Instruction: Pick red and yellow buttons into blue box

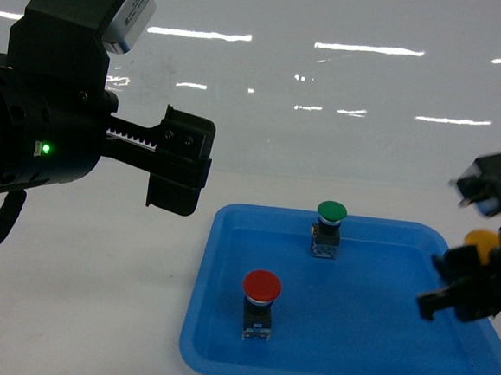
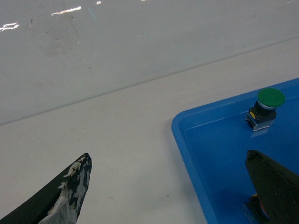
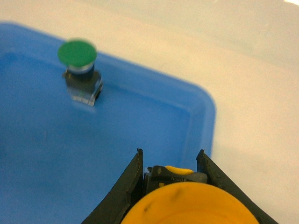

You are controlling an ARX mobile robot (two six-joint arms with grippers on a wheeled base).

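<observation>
Head view: red button [image 1: 260, 303] seen upright in tray [image 1: 211, 358]; blue box not seen; left wrist view: left gripper [image 2: 168, 186] spread wide, empty; right wrist view: yellow button [image 3: 187, 203] clamped by right gripper [image 3: 170, 163]; carry to box judged next.

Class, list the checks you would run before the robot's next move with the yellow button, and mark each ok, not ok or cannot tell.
1. Right claw shut on the yellow button: ok.
2. Button lifted clear of the blue tray: ok, it seems.
3. Blue box in view: not ok.
4. Red button upright, waiting in the tray: ok.
5. Left claw open, empty: ok.
6. Green button left alone: ok.
</observation>
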